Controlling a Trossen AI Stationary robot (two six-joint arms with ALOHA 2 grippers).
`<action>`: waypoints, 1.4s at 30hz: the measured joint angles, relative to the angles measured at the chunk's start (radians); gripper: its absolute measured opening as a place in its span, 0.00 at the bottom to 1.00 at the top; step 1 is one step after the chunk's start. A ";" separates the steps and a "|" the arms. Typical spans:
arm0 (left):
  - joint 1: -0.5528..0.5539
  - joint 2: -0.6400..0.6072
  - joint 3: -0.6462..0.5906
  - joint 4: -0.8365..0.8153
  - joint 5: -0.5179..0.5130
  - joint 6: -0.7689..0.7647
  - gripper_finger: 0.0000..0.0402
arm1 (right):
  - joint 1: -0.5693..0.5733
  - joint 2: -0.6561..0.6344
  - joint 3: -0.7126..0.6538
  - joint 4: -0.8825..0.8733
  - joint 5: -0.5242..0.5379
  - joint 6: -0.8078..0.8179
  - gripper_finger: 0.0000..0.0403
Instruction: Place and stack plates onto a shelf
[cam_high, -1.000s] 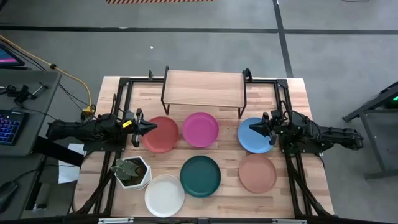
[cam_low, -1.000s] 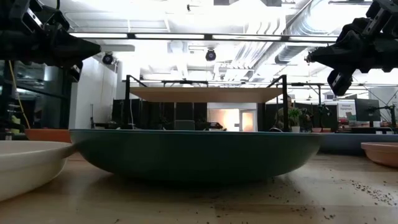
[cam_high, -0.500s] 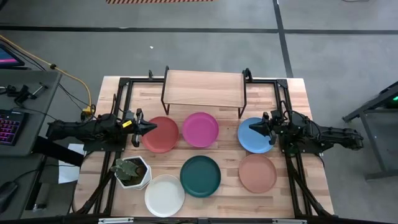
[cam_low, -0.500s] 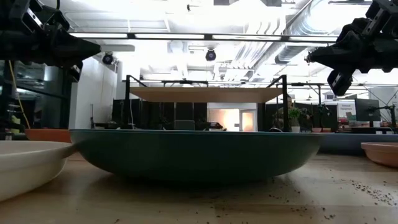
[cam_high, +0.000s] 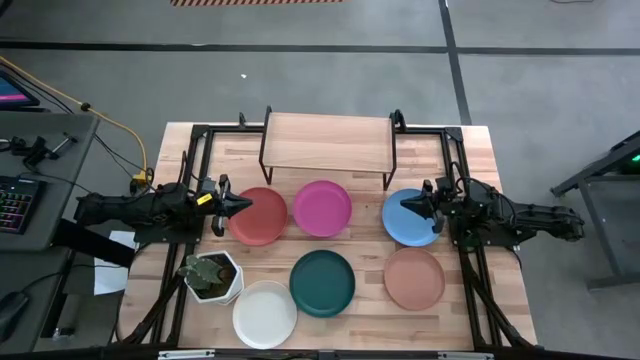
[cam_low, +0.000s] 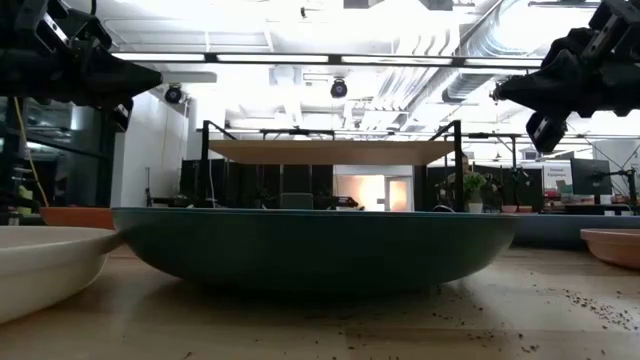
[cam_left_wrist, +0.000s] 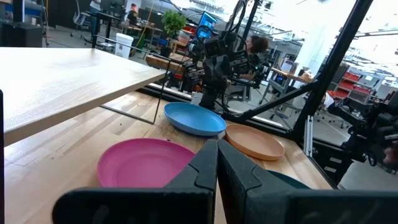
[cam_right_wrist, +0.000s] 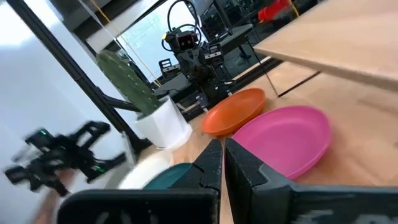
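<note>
Six plates lie flat on the tabletop in the high view: red (cam_high: 259, 215), pink (cam_high: 322, 208) and light blue (cam_high: 412, 217) in the far row, white (cam_high: 265, 314), teal (cam_high: 322, 282) and salmon (cam_high: 414, 277) in the near row. The wooden shelf (cam_high: 328, 143) stands on black legs behind them with a bare top. My left gripper (cam_high: 245, 203) is shut and hovers over the red plate's left part. My right gripper (cam_high: 405, 207) is shut and hovers over the blue plate. In the low view both grippers, left (cam_low: 155, 75) and right (cam_low: 497, 92), hang well above the table.
A white hexagonal pot with a cactus (cam_high: 211, 275) stands near the white plate, below my left arm. Black frame rails (cam_high: 196, 160) run along both table sides. Bare wood (cam_high: 362, 232) shows between the two plate rows and under the shelf.
</note>
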 joint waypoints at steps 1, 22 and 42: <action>0.000 0.000 0.000 0.000 0.000 0.000 0.00 | 0.000 0.000 0.000 -0.001 0.022 -0.049 0.00; 0.000 0.000 0.000 0.000 0.000 0.000 0.00 | 0.005 0.078 0.000 0.550 -0.012 -0.087 0.00; 0.000 0.000 0.000 0.000 0.000 0.000 0.00 | 0.272 0.755 0.421 0.171 0.242 -0.379 0.00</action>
